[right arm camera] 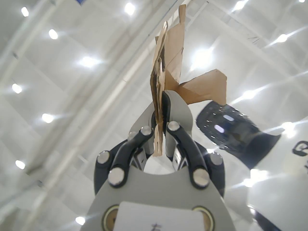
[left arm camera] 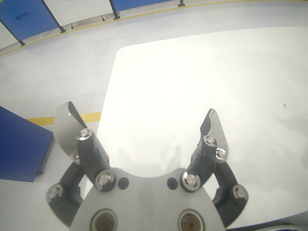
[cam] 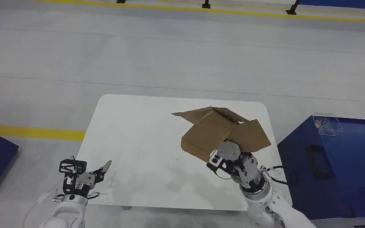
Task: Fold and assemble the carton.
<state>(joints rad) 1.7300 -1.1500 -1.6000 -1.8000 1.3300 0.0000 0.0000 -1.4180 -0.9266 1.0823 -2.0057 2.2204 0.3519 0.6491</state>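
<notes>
A brown cardboard carton (cam: 212,134), flattened with loose flaps, is held up above the right half of the white table (cam: 142,148). My right gripper (cam: 223,153) is shut on its near edge from below. In the right wrist view the carton (right arm camera: 166,61) stands edge-on between the closed fingers (right arm camera: 179,106), with flaps splaying outward toward the ceiling. My left gripper (cam: 98,172) hovers at the table's near left corner, open. In the left wrist view the left gripper (left arm camera: 140,117) has its fingers spread wide over bare table (left arm camera: 192,78), holding nothing.
A blue cabinet (cam: 322,165) with a small clear tray (cam: 327,123) on top stands right of the table. Another blue box (left arm camera: 21,145) sits off the table's left edge. The table's left and middle surface is bare.
</notes>
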